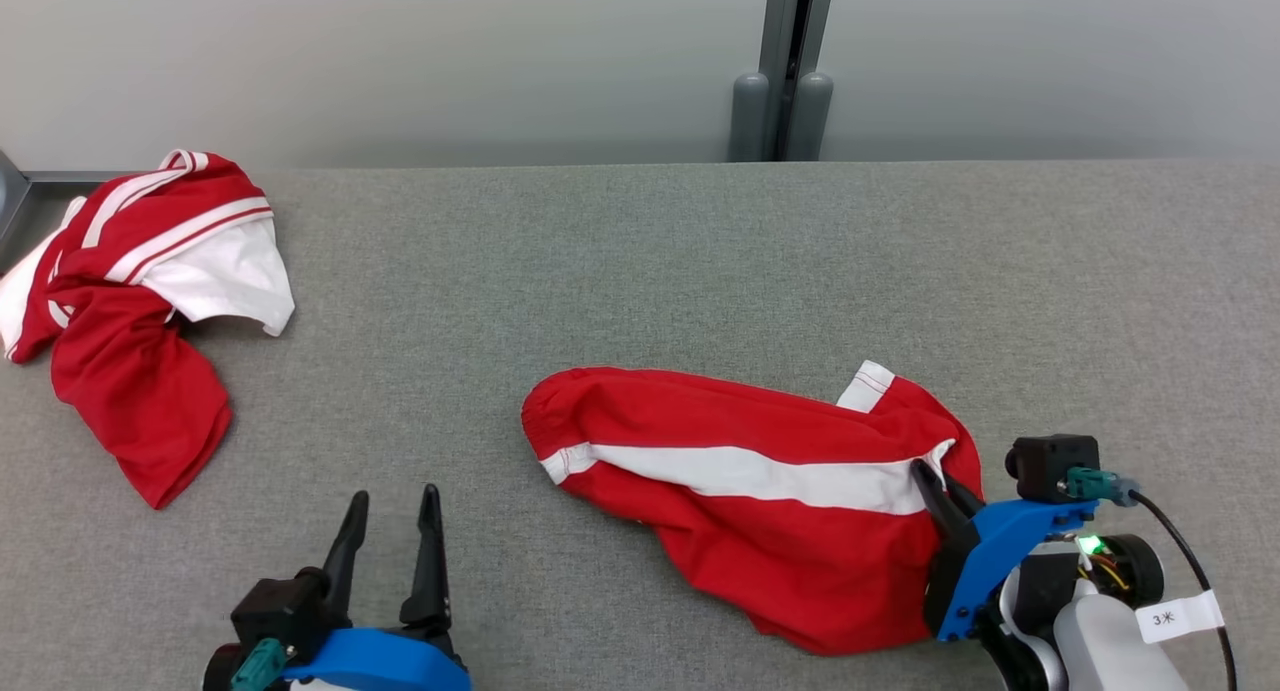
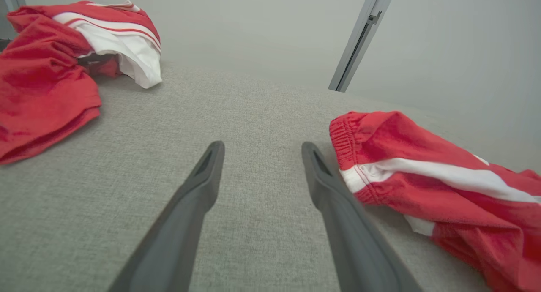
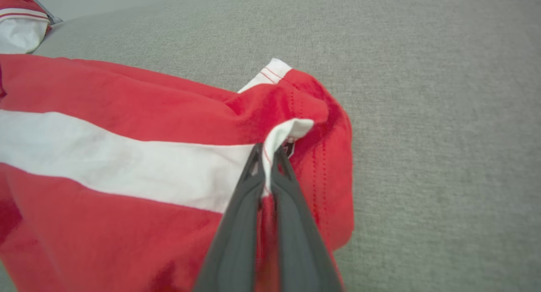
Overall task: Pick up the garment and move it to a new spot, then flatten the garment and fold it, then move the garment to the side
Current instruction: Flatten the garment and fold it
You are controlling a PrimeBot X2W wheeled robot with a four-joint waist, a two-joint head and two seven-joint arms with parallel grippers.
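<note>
Currently at the grab/relocate step, I'd say: my right pincer (image 3: 269,150) is pinching the white-stripe hem of the red garment (image 1: 740,471), which lies bunched on the table (image 1: 600,271) well right of the crumpled red-and-white heap (image 1: 140,301). My left pincer (image 1: 395,493) is spread and on the move, nearer that heap. Flatten, fold and side move are all left; the cable tag (image 1: 1180,616) reads roughly "3米".

Red cloth shorts with white side stripe (image 1: 760,491): thin, matt, softly creased, stitched hems. Crumpled red-and-white cloth garment (image 1: 140,301): similar matt fabric. Grey fabric-covered table (image 1: 600,271): coarse, felt-like, dull. Right pincer (image 1: 930,471) and left pincer (image 1: 394,493): dark matt plastic fingers, smooth blue plastic mounts (image 1: 1010,531). White paper tag (image 1: 1180,616).
</note>
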